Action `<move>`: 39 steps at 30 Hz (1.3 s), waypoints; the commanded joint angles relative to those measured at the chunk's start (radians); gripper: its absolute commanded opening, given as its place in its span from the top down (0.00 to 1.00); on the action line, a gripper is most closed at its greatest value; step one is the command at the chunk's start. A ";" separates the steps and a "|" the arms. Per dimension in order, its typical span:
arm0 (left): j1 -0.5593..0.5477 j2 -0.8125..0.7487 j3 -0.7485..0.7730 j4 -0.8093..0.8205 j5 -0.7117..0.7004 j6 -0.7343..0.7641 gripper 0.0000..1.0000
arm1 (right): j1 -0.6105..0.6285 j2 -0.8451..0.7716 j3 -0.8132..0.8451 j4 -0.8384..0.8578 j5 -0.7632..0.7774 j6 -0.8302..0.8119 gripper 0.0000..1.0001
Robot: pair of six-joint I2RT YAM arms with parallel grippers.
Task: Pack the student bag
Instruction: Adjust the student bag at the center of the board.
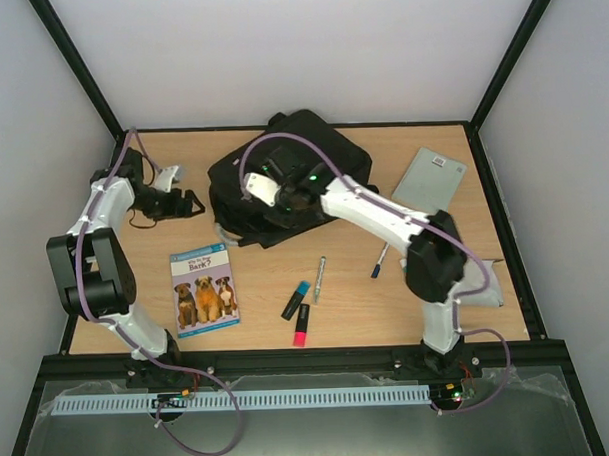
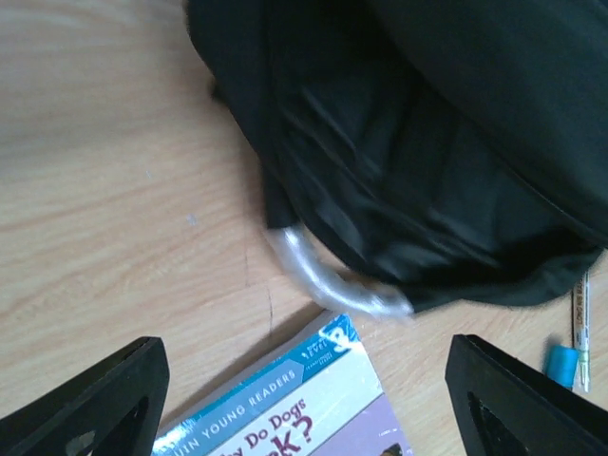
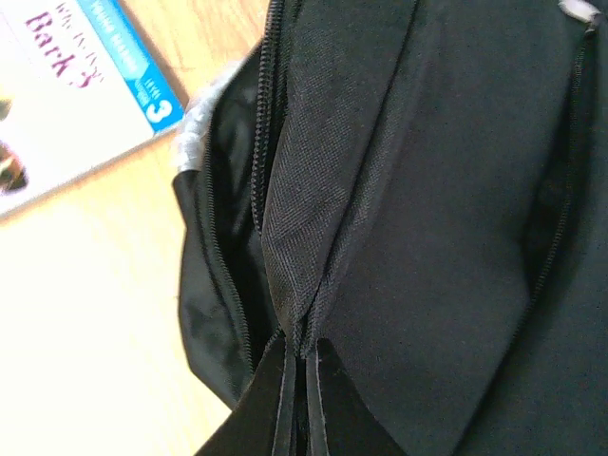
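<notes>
Right tool [image 3: 304, 350] clenched on a bag [image 3: 427, 237] fold beside its zip; left tool [image 2: 304, 351] released, book [image 2: 285, 413] just below it.

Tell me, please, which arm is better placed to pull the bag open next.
Right: the right claw is shut on the bag by its zip; the left claw hangs open, empty.

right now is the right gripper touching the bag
Touching: the right wrist view shows the right gripper shut on a fabric ridge of the bag.
</notes>
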 commanded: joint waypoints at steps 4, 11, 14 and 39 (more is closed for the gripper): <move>0.017 0.074 0.131 -0.060 0.051 0.045 0.19 | -0.059 -0.299 -0.305 0.001 -0.076 -0.289 0.99; 0.018 0.143 0.196 -0.064 0.113 0.005 0.19 | -0.179 -0.388 -0.519 0.054 -0.031 -0.299 0.94; 0.011 0.183 0.230 -0.060 0.137 -0.035 0.19 | -0.194 -0.398 -0.527 0.047 -0.025 -0.264 0.80; -0.201 0.594 0.549 -0.215 0.171 0.026 0.01 | -0.705 -0.276 -0.571 0.072 -0.219 0.355 0.00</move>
